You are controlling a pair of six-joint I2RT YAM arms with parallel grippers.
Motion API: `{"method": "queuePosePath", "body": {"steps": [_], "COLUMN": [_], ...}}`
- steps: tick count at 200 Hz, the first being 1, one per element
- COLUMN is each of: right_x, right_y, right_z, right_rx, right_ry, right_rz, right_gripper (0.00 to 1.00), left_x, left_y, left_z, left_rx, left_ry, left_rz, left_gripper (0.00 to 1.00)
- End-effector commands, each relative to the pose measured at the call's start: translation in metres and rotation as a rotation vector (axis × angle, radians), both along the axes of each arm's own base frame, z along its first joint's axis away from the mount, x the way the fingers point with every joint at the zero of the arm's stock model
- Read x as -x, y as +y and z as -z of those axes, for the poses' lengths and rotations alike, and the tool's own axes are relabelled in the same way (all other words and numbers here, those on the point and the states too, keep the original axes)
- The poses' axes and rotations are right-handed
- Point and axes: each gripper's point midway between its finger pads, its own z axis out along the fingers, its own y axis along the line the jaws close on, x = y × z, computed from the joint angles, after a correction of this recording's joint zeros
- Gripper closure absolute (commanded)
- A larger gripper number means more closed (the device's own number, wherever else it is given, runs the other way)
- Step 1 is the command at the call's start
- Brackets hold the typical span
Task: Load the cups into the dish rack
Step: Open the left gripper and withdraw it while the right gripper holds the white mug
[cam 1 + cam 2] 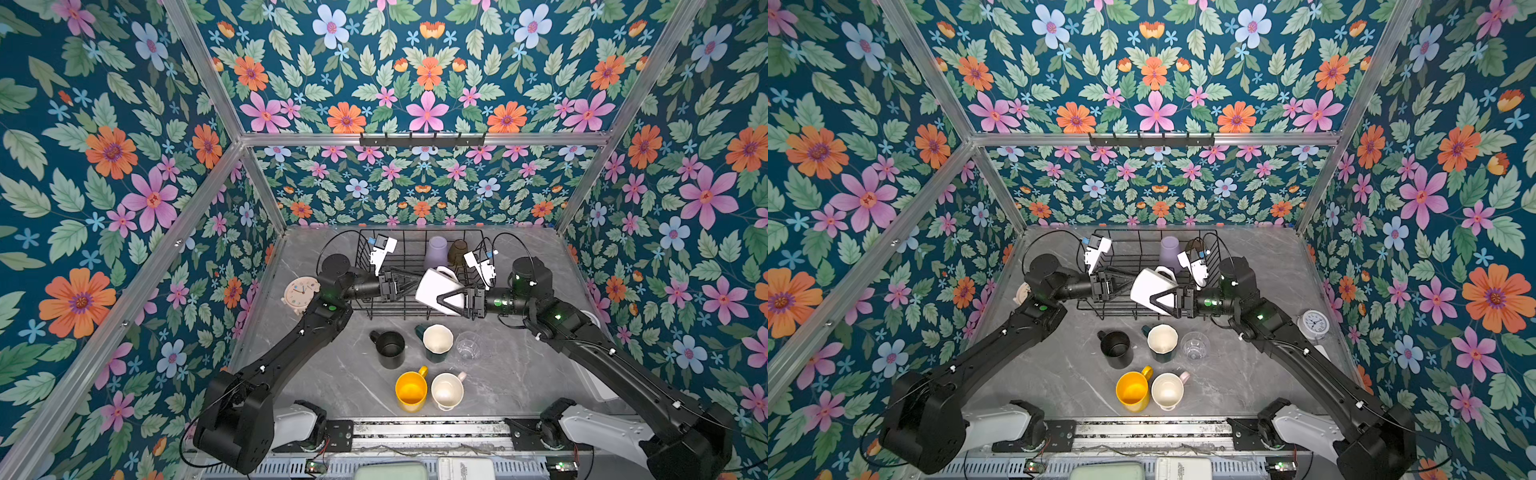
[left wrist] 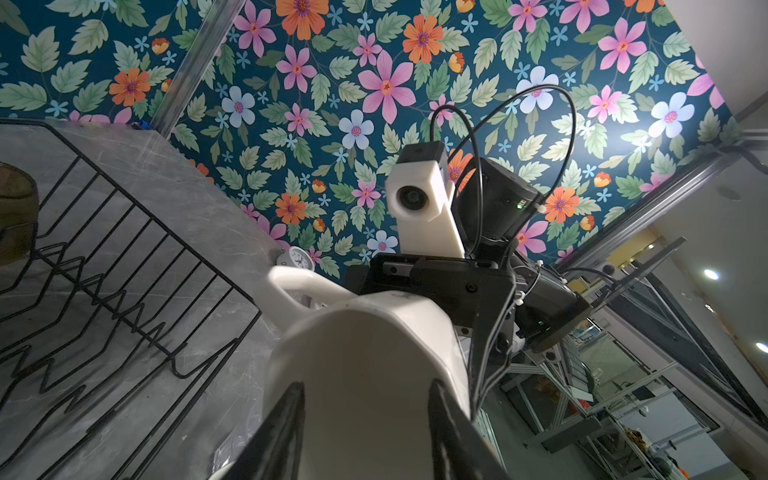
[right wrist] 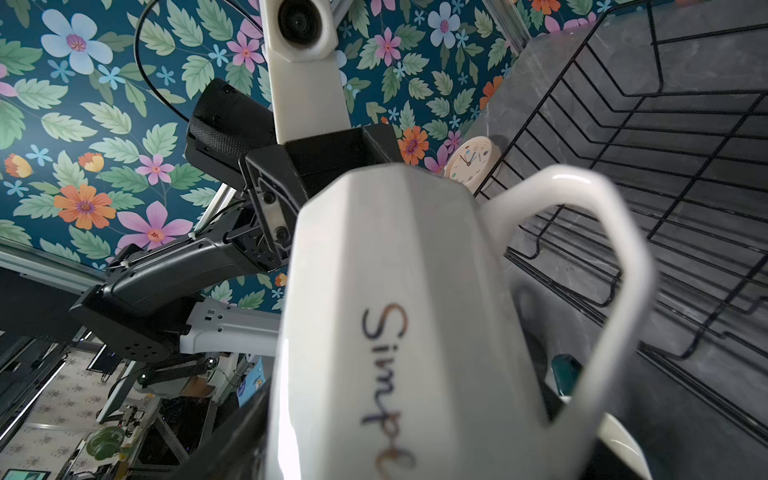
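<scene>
White mug (image 1: 434,286) in right claw (image 1: 444,298), left claw (image 1: 414,284) at its other end

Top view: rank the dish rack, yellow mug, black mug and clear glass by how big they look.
1. Dish rack, by far the largest.
2. Yellow mug and black mug: about alike, too close to rank.
3. Clear glass, the smallest.

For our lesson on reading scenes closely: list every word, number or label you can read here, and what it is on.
"Simp": on the white mug, coloured letters; the rest is blurred and cut off.
On the pink clock: numbers too small to read.
On the white clock: numbers too small to read.
Label on the white box, low in both top views: too small to read.
</scene>
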Motion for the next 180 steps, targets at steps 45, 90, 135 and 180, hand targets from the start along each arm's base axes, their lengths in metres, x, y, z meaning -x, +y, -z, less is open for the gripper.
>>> {"method": "queuePosePath", "body": {"steps": [45,90,135,180], "right_x": [-0.009,-0.014,-0.016,-0.025], "right_y": [-0.005,-0.013,-0.023,-0.043], "right_z": [-0.009,-0.01,-0.01,-0.002], "right_rx": [-0.023,-0.008,0.029,0.131], "right_ry": [-0.025,-0.014,-0.005,0.038], "right_rz": [0.042,0.073,0.114,0.202], "right_gripper": [1.0,1.0,1.0,1.0], "left_x": [-0.013,-0.029,-0.057,-0.083], "left_y": [0.002,0.012,0.035,0.069], "left_z": [-0.001,0.003,0.011,0.022], "left_rx": [-0.009,-0.028,-0.114,-0.237], "left_ry": [-0.031,-0.024,-0.03,-0.041], "left_rz": [-0.046,-0.132,-0.33,-0.599], "left_gripper": [0.45,0.35,0.24,0.16]}}
